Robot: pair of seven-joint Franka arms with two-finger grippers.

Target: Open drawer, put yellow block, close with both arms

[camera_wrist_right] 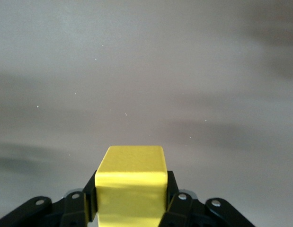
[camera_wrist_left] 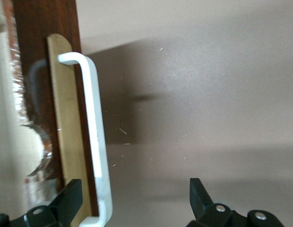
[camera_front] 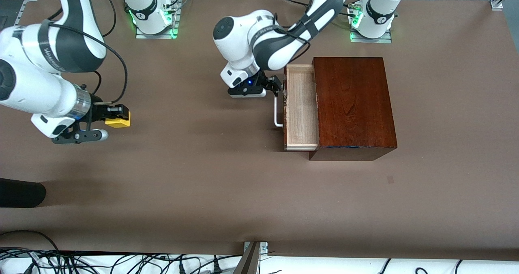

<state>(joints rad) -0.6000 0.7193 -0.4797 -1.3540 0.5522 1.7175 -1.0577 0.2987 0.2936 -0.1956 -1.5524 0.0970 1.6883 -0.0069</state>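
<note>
The drawer (camera_front: 300, 108) is pulled out of the reddish-brown box (camera_front: 352, 103), and its pale tray is bare. Its white handle (camera_front: 277, 112) faces the right arm's end of the table. My left gripper (camera_front: 277, 84) is open at the handle's end that lies farther from the front camera. In the left wrist view the handle (camera_wrist_left: 95, 137) runs between the spread fingers (camera_wrist_left: 70, 197), close to one of them. My right gripper (camera_front: 115, 114) is shut on the yellow block (camera_front: 118, 121) over the table toward the right arm's end. The block (camera_wrist_right: 130, 182) fills the space between the jaws.
The box stands toward the left arm's end of the table. A dark object (camera_front: 20, 193) lies at the table's edge near the front camera at the right arm's end. Cables (camera_front: 81, 262) run along the front edge.
</note>
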